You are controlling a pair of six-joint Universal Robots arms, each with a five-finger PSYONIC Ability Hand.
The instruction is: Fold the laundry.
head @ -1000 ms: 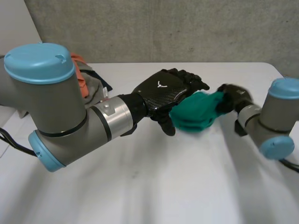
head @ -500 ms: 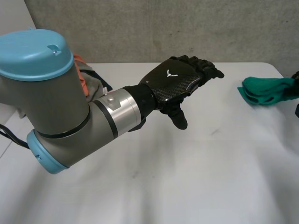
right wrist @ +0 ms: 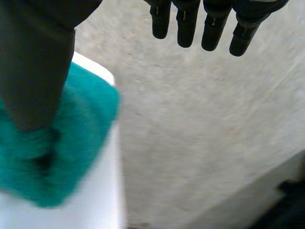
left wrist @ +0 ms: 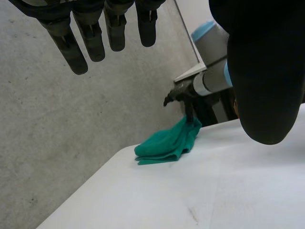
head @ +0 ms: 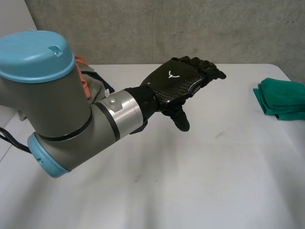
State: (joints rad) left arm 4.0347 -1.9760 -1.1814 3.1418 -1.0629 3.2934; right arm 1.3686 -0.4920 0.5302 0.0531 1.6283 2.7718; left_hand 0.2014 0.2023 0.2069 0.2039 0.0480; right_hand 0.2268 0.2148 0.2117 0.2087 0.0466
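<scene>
Head view: folded green cloth [head: 281, 98] lying flat near the far right corner of the white table [head: 200, 181], close to the table's edge. Well to the left of the cloth, left hand [head: 183, 83] held above the tabletop, palm down, fingers straight and apart from the thumb, holding nothing. Between that hand and the cloth, bare tabletop with open room; more bare tabletop on the near side of the cloth. Far across from the cloth, behind the left arm [head: 71, 124], a heap of orange and grey clothes [head: 88, 81] at the opposite edge. In the left wrist view, right hand [left wrist: 182, 94] just above the cloth's far end, by the table's corner. In the right wrist view, fingers [right wrist: 209, 24] straight and wide apart from the thumb, clasping nothing; thumb in front of the cloth, touching or not cannot be told.
</scene>
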